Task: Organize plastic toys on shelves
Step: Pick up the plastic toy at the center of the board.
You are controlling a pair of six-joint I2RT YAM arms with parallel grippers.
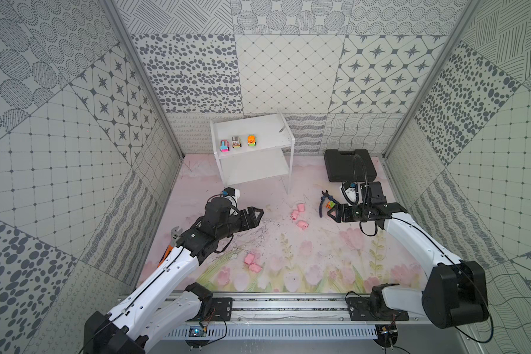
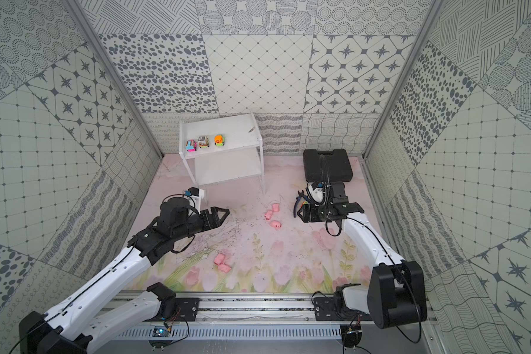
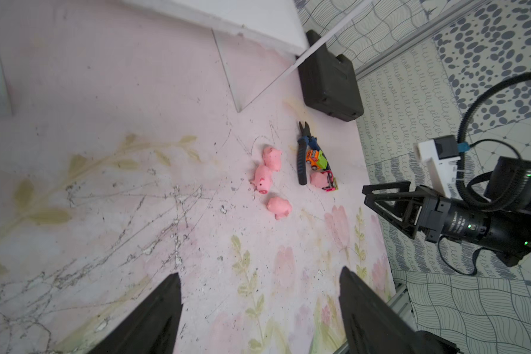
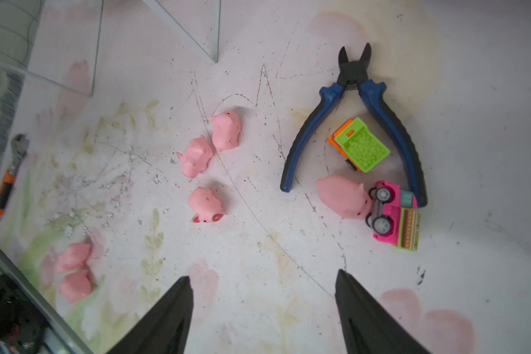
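The white shelves (image 1: 267,144) stand at the back; their top board carries a pink-and-blue car (image 1: 224,146), a grey car (image 1: 236,142) and an orange car (image 1: 251,140). Three pink pigs (image 4: 226,130) (image 4: 196,156) (image 4: 206,205) lie clustered mid-mat. Another pig (image 4: 342,196) touches a tipped pink car (image 4: 394,219). A green-and-orange truck (image 4: 360,148) sits between the pliers' handles. Two more pigs (image 1: 252,262) lie nearer the front. My left gripper (image 1: 260,212) (image 3: 259,272) hovers open and empty, left of the cluster. My right gripper (image 1: 330,214) (image 4: 262,274) is open and empty, above the mat near the pliers.
Blue-handled pliers (image 4: 350,116) lie open on the mat at the right. A black case (image 1: 350,165) sits at the back right. An orange-handled wrench (image 1: 174,236) lies by the left wall, partly under my left arm. A metal rail (image 1: 288,306) runs along the front.
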